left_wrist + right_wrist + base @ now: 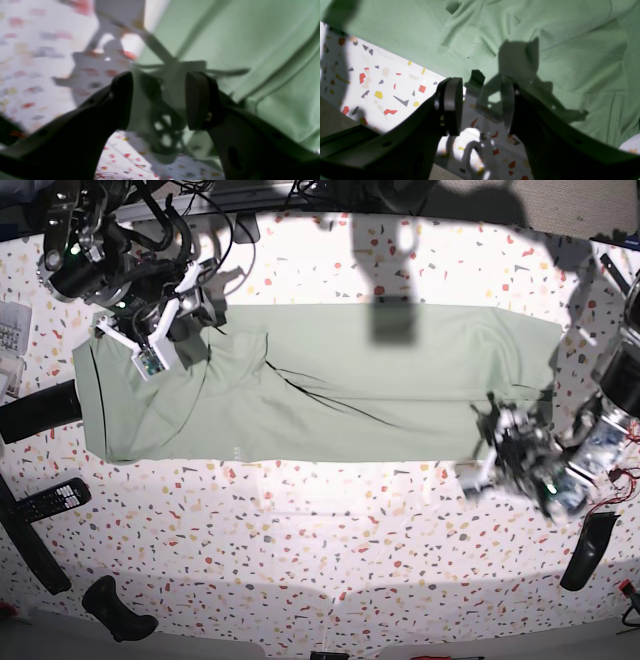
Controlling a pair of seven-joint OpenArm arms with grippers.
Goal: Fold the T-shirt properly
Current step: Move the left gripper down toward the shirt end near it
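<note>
The T-shirt (330, 385) is lying across the speckled table (320, 550) as a long band, apparently folded lengthwise, crosswise folds remaining. The right gripper (480, 107) is hovering at the T-shirt's edge, jaws apart, empty. The left gripper (160, 100) is poised likewise, jaws spread.

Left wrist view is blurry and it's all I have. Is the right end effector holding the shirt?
Observer: No. The right end effector is open above the shirt's edge, with nothing between its jaws.
Operator: How does the shirt lie overall?
Observer: As one long band across the table, with creases running through its middle.
Operator: Where's my arm on it?
Observer: Your left end effector is at the opposite end of the band from the right one, by a corner.
</note>
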